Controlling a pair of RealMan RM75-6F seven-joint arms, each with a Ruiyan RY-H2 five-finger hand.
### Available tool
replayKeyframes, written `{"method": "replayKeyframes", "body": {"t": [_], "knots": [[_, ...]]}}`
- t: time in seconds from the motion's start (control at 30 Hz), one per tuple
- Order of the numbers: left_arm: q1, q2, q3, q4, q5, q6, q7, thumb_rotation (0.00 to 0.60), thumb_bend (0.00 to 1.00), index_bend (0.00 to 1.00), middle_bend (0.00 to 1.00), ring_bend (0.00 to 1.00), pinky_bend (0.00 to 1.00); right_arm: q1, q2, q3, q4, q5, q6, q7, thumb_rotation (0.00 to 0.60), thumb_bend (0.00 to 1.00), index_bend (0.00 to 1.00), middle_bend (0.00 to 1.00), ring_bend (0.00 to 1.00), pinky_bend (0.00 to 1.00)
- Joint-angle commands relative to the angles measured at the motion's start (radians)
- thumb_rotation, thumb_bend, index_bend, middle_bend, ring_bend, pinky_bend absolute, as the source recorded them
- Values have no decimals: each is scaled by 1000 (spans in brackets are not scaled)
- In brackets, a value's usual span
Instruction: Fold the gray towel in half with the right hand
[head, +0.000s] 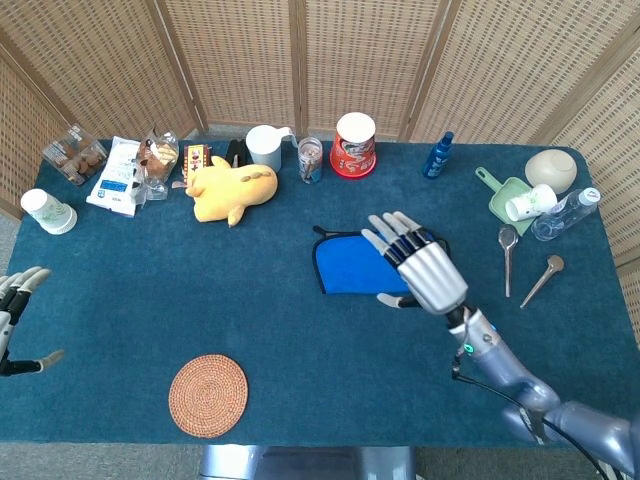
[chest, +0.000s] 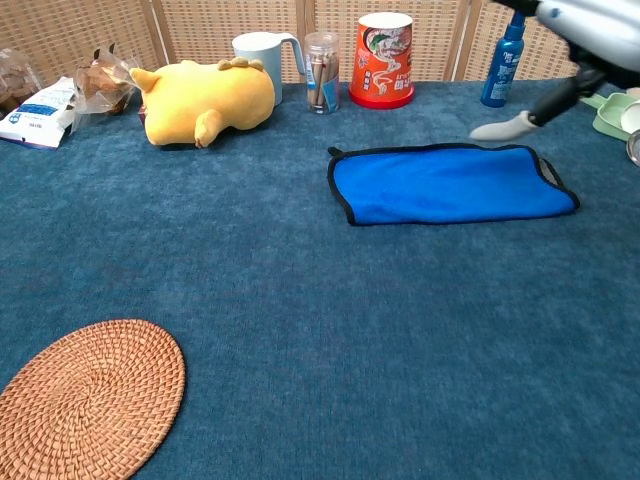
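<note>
Towel (chest: 450, 185): blue, black-edged, flat on table, folded, below and left of right hand (head: 420, 270). Right hand raised above its right end, fingers spread, empty. Left hand (head: 15, 300) far left, spread, empty.

Yellow plush toy (head: 234, 188), red cup (head: 354, 144), woven coaster (head: 208, 395) on blue tablecloth (head: 150, 290)

Blue towel (chest: 450, 185) with dark trim, flat on the table.
Seemingly folded already, it lies lengthwise left to right, edges neatly aligned.
</note>
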Motion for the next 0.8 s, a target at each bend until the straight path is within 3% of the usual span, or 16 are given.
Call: {"method": "replayKeyframes", "body": {"t": [0.03, 0.47, 0.8], "knots": [[7, -2, 4, 0, 7, 10, 4, 600, 113, 0, 0, 0, 0, -61, 33, -18, -14, -2, 63, -23, 379, 0, 0, 0, 0, 191], [31, -13, 12, -3, 26, 54, 29, 600, 113, 0, 0, 0, 0, -306, 208, -83, -179, 124, 163, -21, 377, 0, 46, 17, 0, 167], [36, -21, 12, -13, 30, 64, 55, 600, 113, 0, 0, 0, 0, -459, 269, -115, -252, 138, 274, 72, 384, 0, 73, 0, 0, 139]]}}
